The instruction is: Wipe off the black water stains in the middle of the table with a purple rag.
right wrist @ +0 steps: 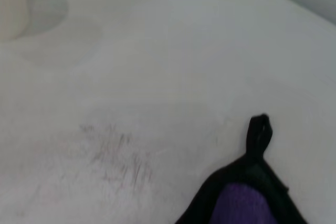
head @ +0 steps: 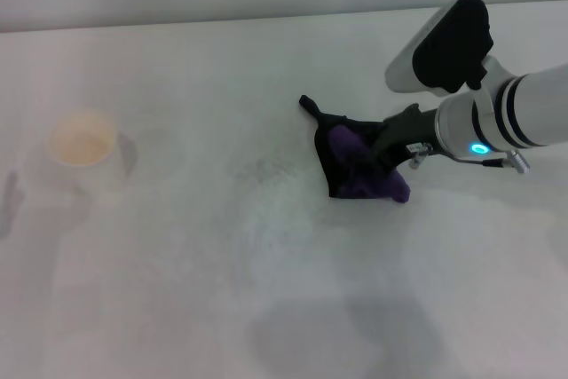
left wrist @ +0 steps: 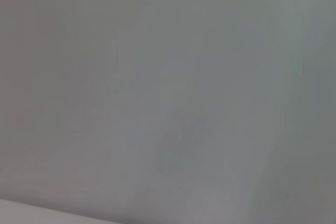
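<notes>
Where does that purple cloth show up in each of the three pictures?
Head view: the purple rag lies right of centre, under the right tool.
Left wrist view: not in it.
Right wrist view: the rag is at the bottom edge.
Shared landmark: the grey smear beside it.

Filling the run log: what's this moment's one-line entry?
right end effector: on purple rag | table: faint grey streaks, no black blob | left arm: unseen

Head camera looks down over the table [head: 177, 308]; right wrist camera skims it close, sharing the purple rag [head: 359, 166].
</notes>
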Available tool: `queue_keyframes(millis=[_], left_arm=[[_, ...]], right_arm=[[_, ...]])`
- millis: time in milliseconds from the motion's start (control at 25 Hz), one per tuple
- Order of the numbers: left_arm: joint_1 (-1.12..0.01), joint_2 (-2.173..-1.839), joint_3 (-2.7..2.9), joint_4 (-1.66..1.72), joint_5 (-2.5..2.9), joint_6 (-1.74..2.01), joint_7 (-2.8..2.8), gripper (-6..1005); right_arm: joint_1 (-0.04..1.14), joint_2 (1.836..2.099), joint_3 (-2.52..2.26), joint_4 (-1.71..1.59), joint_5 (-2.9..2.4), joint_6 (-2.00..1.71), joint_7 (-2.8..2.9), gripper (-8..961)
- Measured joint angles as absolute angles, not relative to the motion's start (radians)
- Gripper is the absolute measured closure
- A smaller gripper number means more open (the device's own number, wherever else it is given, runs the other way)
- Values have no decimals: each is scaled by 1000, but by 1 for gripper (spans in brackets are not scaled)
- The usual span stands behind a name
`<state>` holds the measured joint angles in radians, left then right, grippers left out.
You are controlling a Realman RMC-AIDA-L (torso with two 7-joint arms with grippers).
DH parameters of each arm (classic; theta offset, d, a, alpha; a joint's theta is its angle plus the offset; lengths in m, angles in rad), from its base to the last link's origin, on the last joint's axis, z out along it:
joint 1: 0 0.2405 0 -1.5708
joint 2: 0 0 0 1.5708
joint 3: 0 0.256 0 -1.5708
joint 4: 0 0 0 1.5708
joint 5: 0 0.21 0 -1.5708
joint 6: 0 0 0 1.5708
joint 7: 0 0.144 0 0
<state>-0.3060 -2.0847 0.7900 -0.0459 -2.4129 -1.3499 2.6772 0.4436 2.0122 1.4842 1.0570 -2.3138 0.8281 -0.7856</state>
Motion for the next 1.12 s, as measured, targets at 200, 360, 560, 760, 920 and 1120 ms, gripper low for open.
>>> queue_keyframes(millis=[200, 360, 560, 760, 920, 1120], left_arm=[[-305, -2085, 790, -46, -2413, -1350, 2677, 112], [-305, -2085, 790, -46, -2414, -1350, 2677, 112], [-305, -2085, 790, -46, -2422, -1350, 2680, 111], [-303, -2085, 790, -46, -2423, -1350, 2680, 111], [-302, -2085, 790, -46, -2424, -1350, 2681, 112], [-302, -2085, 790, -46, -2428, -1350, 2683, 112]], right_arm=[[440, 2012, 1486, 1083, -2312, 828, -785, 427], [437, 2012, 1489, 1109, -2308, 820, -783, 234], [426, 2014, 1512, 1149, -2264, 787, -788, 113], [411, 2012, 1545, 1159, -2090, 740, -885, 76], [374, 2013, 1621, 1124, -1686, 744, -1179, 77], [364, 2012, 1720, 964, -1243, 891, -1499, 77]])
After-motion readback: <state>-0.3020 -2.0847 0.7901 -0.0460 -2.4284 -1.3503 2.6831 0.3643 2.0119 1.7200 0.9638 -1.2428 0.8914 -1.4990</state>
